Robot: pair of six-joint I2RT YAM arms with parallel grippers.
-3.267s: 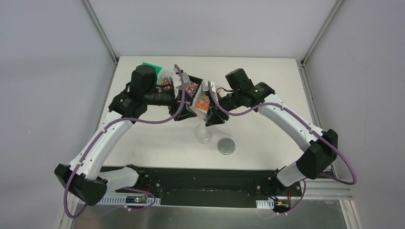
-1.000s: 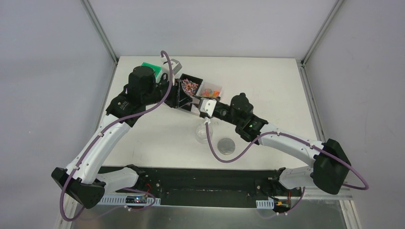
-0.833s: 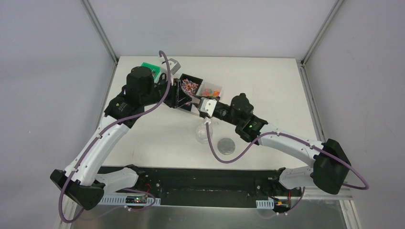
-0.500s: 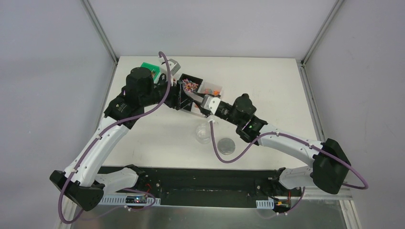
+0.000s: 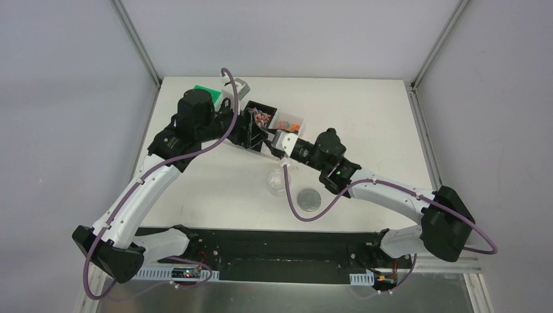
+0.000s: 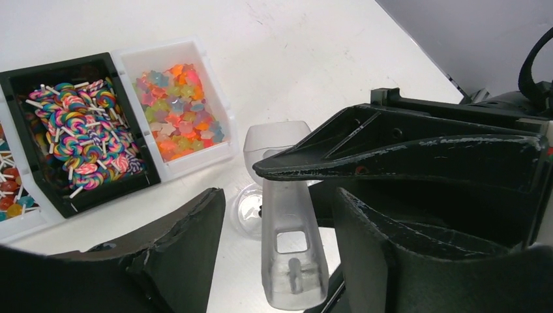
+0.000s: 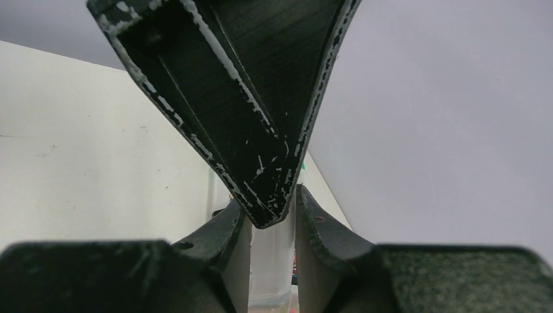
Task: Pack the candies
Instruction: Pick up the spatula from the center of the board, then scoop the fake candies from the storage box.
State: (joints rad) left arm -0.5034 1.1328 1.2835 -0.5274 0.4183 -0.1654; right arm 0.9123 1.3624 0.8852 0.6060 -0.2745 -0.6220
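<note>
Two fingers of the left gripper (image 6: 279,195) stand apart, with a gap on each side of the clear scoop (image 6: 290,261) between them. The right gripper (image 7: 270,207) pinches that scoop's handle, almost closed. Star-shaped candies (image 6: 179,111) in orange, yellow and pink fill a white bin (image 6: 215,98) ahead of the left fingertips and off to their left. Swirled lollipops (image 6: 85,137) fill the black bin (image 6: 109,195) beside it.

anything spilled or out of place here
No spill shows: the candies lie inside their bins. The one odd thing is the clear scoop, off the table, pinched by the right gripper with the left gripper open around it. The grey lid lies beside the open jar.
</note>
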